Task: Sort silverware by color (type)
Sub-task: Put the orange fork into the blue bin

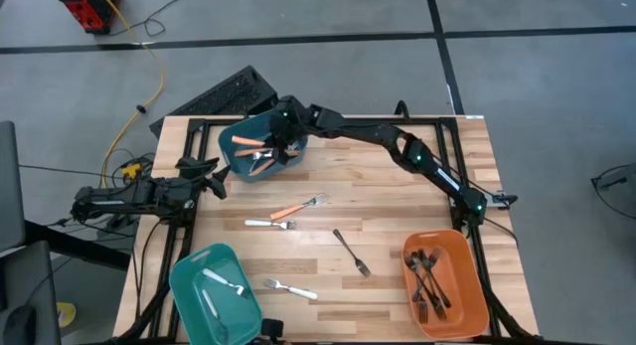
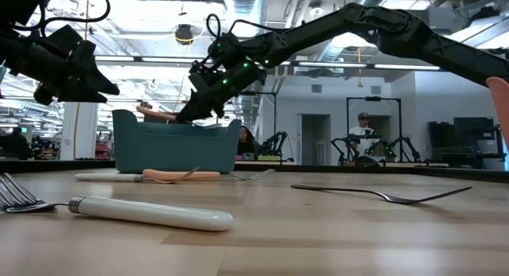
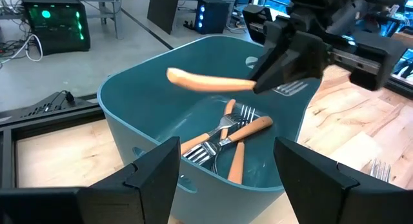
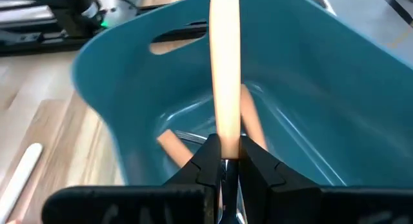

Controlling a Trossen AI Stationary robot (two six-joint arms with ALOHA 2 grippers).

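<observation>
My right gripper (image 1: 283, 144) reaches over the teal bin (image 1: 231, 158) at the far left and is shut on an orange-handled fork (image 3: 206, 82), held above the bin's opening. Several more orange-handled forks (image 3: 235, 137) lie on that bin's floor. On the table lie an orange-handled fork (image 1: 298, 209), two white forks (image 1: 268, 224) (image 1: 291, 288) and a dark fork (image 1: 351, 253). My left gripper (image 3: 226, 185) waits open at the table's left edge, facing the bin. My right gripper pinches the fork between its two fingers (image 4: 208, 161) at the handle's tine end (image 4: 224, 143). It comes from the table's right, slanting down, with the fingers along the fork. The fork is lifted clear over the bin, about level, and its handle (image 4: 224, 62) points away from the gripper.
A second teal bin (image 1: 189, 275) at the near left holds two white-handled pieces of silverware. An orange bin (image 1: 467, 275) at the near right holds several black forks. A large black box lies beyond the table's far edge.
</observation>
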